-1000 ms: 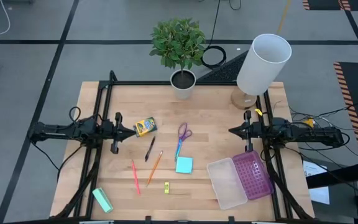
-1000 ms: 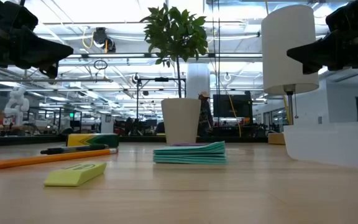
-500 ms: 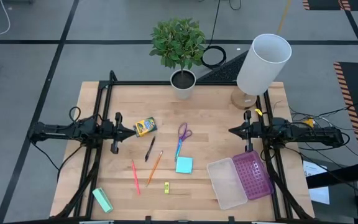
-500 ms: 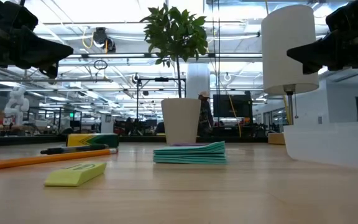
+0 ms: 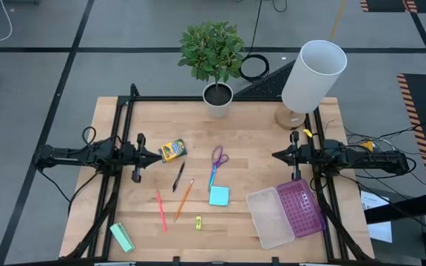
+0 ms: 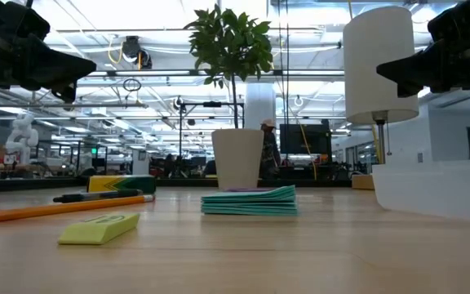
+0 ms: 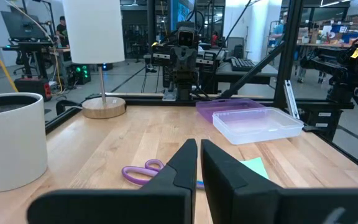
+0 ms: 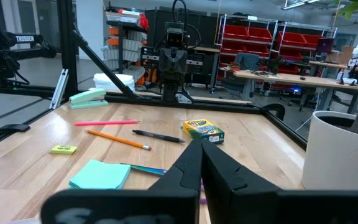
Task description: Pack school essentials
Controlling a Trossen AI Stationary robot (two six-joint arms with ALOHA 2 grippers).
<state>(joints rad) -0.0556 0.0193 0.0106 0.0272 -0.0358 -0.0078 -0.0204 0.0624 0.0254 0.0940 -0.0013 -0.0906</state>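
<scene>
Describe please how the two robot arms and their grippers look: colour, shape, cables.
Both arms are black and slim, with black cables looping along them. The left gripper and right gripper each end in two flat, tapered black fingers. A small yellow tag sits near the right arm's wrist.

We see the crayon box (image 5: 172, 151) far left on the table (image 5: 257, 144), pen (image 5: 178, 177) and pencils (image 5: 173, 202) before it — scissors (image 5: 216, 164) centre, sticky-note pad (image 5: 219, 196) just before them, open case (image 5: 285, 213) right, plant pot (image 5: 217, 98) and lamp (image 5: 309, 81) behind.

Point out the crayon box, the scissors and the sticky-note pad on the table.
crayon box (image 5: 172, 151): high view, middle of its lid.
scissors (image 5: 218, 156): high view, purple handles.
sticky-note pad (image 5: 219, 196): high view, middle of top sheet.
</scene>
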